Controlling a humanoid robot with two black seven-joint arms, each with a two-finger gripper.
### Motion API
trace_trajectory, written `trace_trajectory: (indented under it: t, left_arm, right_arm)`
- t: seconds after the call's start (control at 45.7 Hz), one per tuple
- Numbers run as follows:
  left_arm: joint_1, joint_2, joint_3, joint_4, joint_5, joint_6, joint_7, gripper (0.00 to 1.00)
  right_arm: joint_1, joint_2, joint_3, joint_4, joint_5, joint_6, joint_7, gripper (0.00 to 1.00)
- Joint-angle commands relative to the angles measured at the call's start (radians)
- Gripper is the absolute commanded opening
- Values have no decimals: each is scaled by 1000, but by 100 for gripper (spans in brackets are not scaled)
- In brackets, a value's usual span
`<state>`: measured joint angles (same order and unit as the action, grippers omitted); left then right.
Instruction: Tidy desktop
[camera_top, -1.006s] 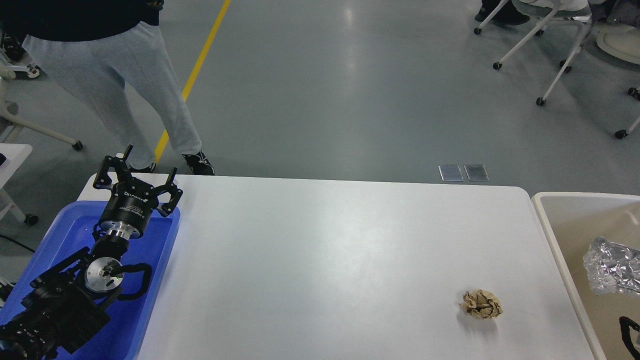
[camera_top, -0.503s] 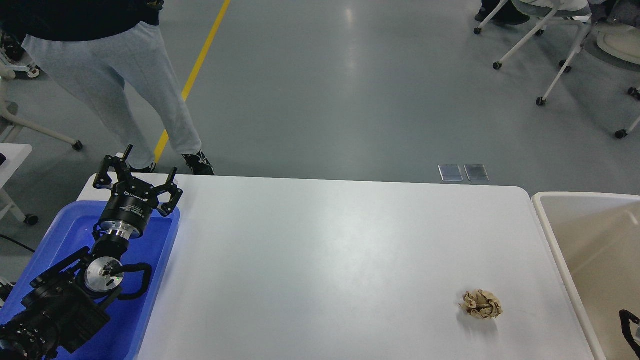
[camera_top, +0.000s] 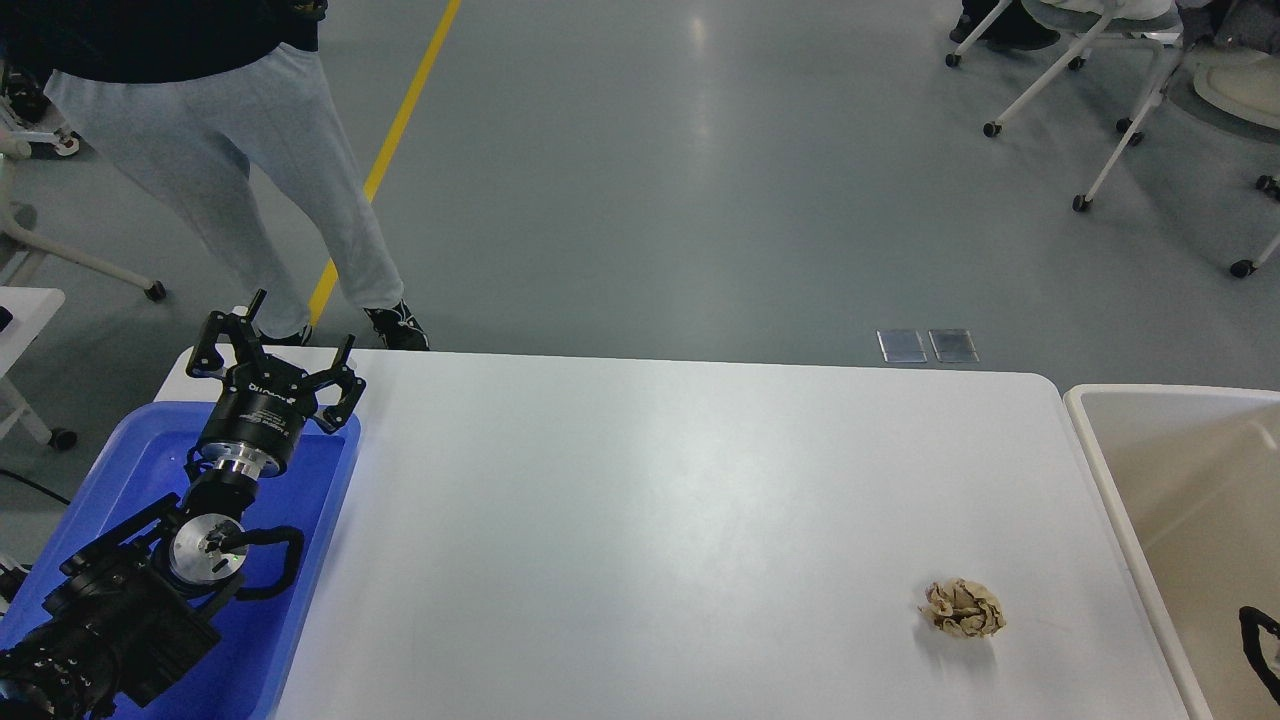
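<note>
The desktop (camera_top: 640, 520) is a wide white tabletop with rounded corners. A crumpled brown paper ball (camera_top: 962, 608) lies on it near the front right. My left gripper (camera_top: 285, 335) is open and empty, held over the far end of the blue tray (camera_top: 300, 600) at the table's left end, far from the paper ball. Only a small black part of my right arm (camera_top: 1258, 645) shows at the lower right edge, over the beige bin (camera_top: 1110, 480). The right gripper itself is out of view.
A person in grey trousers (camera_top: 250, 160) stands just beyond the table's far left corner. Wheeled chairs (camera_top: 1090, 90) stand on the floor at the back right. A yellow floor line (camera_top: 400, 130) runs behind the table. Another white table edge (camera_top: 25, 310) is at the far left.
The crumpled foil ball seen inside the beige bin a second ago no longer shows. The left arm and the paper ball have not moved; the black part at the right edge has moved slightly.
</note>
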<state>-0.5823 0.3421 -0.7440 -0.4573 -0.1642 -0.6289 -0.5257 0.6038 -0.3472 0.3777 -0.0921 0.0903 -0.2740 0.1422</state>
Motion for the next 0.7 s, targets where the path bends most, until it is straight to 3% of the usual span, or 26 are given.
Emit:
trace_trajectory:
  t: [0.0,0.175,0.35,0.503,0.678]
  left_arm:
    - [-1,0,0,-1,0,0,0,100]
    - [-1,0,0,0,0,0,0,100]
    - [-1,0,0,0,0,0,0,100]
    - [-1,0,0,0,0,0,0,100]
    - [-1,0,0,0,0,0,0,100]
  right_arm:
    - [-4,-133,148,165,2,180,2,98]
    - [-47,-260,418,412,-63,271,74,99]
    - [-119,-277,641,600,-228,338,86,99]
    - [-174,-227,797,774,-464,340,85,99]
    - [-260,-38,1081,971,-555,346,88,99]
